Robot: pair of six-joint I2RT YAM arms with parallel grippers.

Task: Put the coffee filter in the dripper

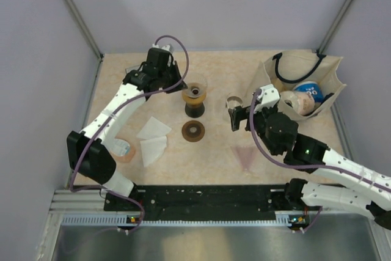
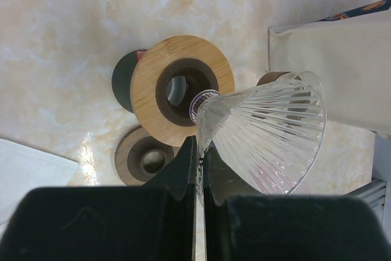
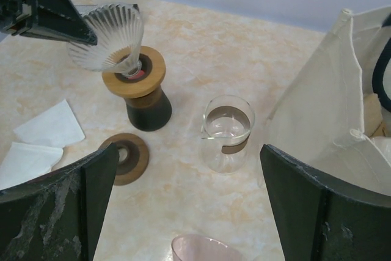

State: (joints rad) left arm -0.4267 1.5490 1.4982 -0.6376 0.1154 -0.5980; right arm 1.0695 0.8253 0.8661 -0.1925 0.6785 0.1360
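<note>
At the left of the table, two white paper filters lie flat, just beside each other and apart from both arms: the far coffee filter (image 1: 154, 129) and the near coffee filter (image 1: 153, 150). Each is a folded fan. In the top view the near one seems to taper toward the table's near edge, its long axis running roughly front to back, though the tip is hard to make out. To their right, your left gripper (image 2: 200, 151) is pinched shut on the thin rim of the glass dripper (image 2: 275, 132). The dripper stands about upright. Its narrow outlet sits at the hole of the wooden stand (image 1: 194, 109), and its axis is about in line with the stand's, so the wide mouth faces up. Your main risk: a ribbed glass cone held by one edge can slip or twist in the fingers, roll off the stand, or drag the stand over. A filter could settle in a mouth facing up like this. Just nearer than the stand lies a loose wooden ring (image 1: 193, 131). Further right stands a glass cup (image 3: 227, 128), close in front of your right gripper (image 3: 188, 169), whose fingers are spread wide and hold nothing. Reaching left for a filter could knock that cup. Flat paper is also hard to pinch, and both sheets may lift together. A cloth bag (image 3: 324, 108) sits at the far right.
</note>
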